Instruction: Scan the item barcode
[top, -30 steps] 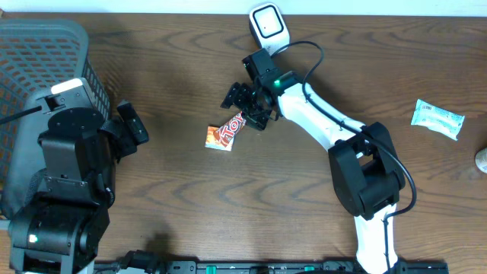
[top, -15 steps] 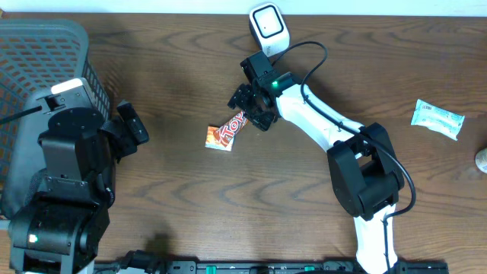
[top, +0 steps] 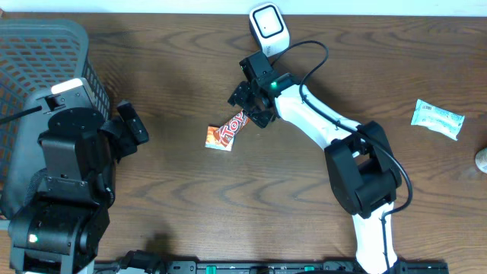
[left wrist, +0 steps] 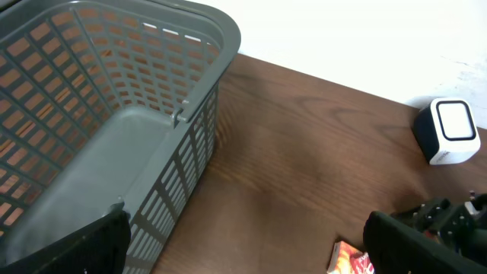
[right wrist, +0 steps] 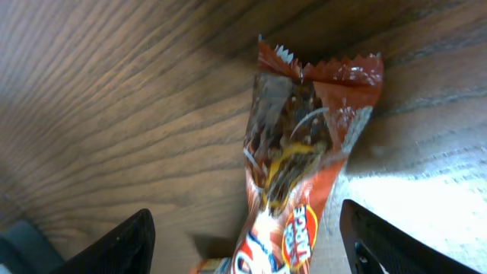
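The item, a red and orange candy wrapper (top: 227, 132), lies flat on the brown table to the lower left of the white scanner (top: 267, 24). My right gripper (top: 249, 106) hangs over the wrapper's upper right end. In the right wrist view the wrapper (right wrist: 304, 152) runs between my right gripper's (right wrist: 255, 247) two dark fingers, which stand open with a gap on each side. My left gripper (top: 131, 125) is open and empty at the far left. Its view shows my left gripper (left wrist: 243, 251), a corner of the wrapper (left wrist: 351, 259) and the scanner (left wrist: 449, 131).
A grey plastic basket (top: 46, 46) fills the back left corner, partly under the left arm, and shows large in the left wrist view (left wrist: 114, 114). A white and blue packet (top: 437, 118) lies at the far right, with a small pale object (top: 481, 160) at the edge.
My right gripper has crept slightly up and right over the wrapper's end and its jaws have narrowed a little. The wrapper and the left arm have not moved.
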Robot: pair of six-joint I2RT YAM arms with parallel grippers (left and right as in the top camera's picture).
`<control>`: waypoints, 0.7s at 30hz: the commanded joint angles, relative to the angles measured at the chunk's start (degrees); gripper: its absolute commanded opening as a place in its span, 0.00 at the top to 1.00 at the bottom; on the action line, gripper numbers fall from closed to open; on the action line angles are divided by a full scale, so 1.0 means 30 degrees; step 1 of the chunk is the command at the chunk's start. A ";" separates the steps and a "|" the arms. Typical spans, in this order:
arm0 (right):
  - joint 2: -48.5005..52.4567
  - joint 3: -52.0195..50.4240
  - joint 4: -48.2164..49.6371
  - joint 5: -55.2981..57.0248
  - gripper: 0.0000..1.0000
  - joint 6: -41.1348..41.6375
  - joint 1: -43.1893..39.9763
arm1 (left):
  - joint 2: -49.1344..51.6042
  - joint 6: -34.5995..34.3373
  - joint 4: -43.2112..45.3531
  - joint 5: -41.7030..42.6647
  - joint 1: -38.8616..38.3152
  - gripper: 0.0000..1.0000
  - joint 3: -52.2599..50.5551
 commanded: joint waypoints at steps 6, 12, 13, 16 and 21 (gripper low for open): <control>0.0743 0.0168 0.0175 0.0328 0.35 0.0474 -0.0058 | -0.0029 0.0321 -0.0058 -0.0189 0.0087 0.02 0.0124; 0.1435 0.0168 0.0262 0.0211 0.48 0.0787 -0.0058 | -0.0029 0.0321 -0.0051 -0.0189 0.0087 0.02 0.0124; 0.1588 0.0168 0.0386 0.0109 0.52 0.0787 -0.0058 | -0.0029 0.0321 -0.0058 -0.0189 0.0087 0.02 0.0124; 0.1698 0.0168 0.0510 0.0102 0.60 0.0750 -0.0080 | -0.0029 0.0321 -0.0058 -0.0189 0.0087 0.02 0.0124; 0.1435 0.0240 0.1486 -0.0860 0.80 0.0080 -0.0503 | -0.0029 0.0321 -0.0058 -0.0189 0.0087 0.02 0.0124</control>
